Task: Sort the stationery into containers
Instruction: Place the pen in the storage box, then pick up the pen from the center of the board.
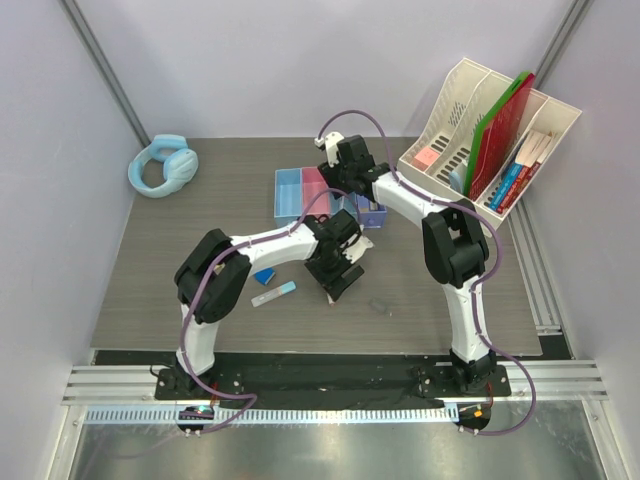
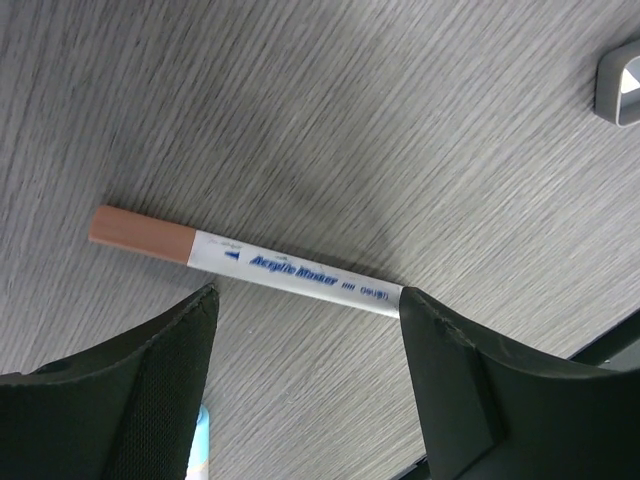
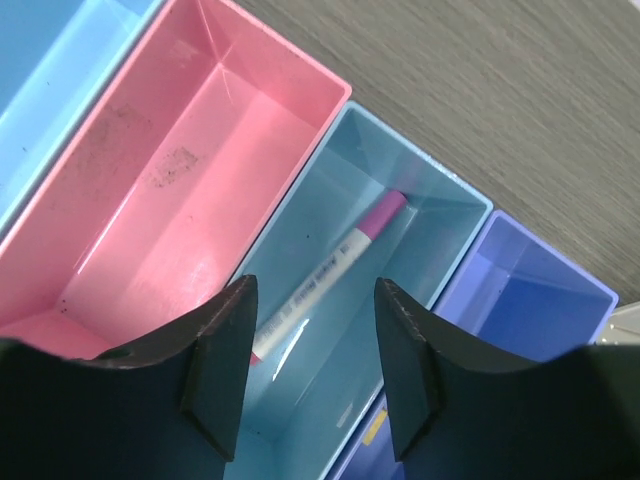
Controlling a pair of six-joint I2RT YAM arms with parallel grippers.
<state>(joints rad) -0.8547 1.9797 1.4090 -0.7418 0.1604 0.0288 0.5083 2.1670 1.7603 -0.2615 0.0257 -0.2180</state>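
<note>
Above the tabletop [image 1: 140,300], the top view shows both arms mid-table, near the bins [image 1: 290,192]. Left wrist view: the left jaws stand apart, and the red-capped pen [image 2: 250,258] lies along their closing line. Better to turn the wrist across the barrel; there is open room around. Right wrist view: the right jaws stand apart over the blue bin [image 3: 418,157], purple-capped pen [image 3: 335,265] inside. Lift straight, as the rims are close.

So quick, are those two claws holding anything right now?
Left gripper: open, empty, above a red-capped pen.
Right gripper: open, empty, above the blue bin containing a purple-capped pen.
</note>
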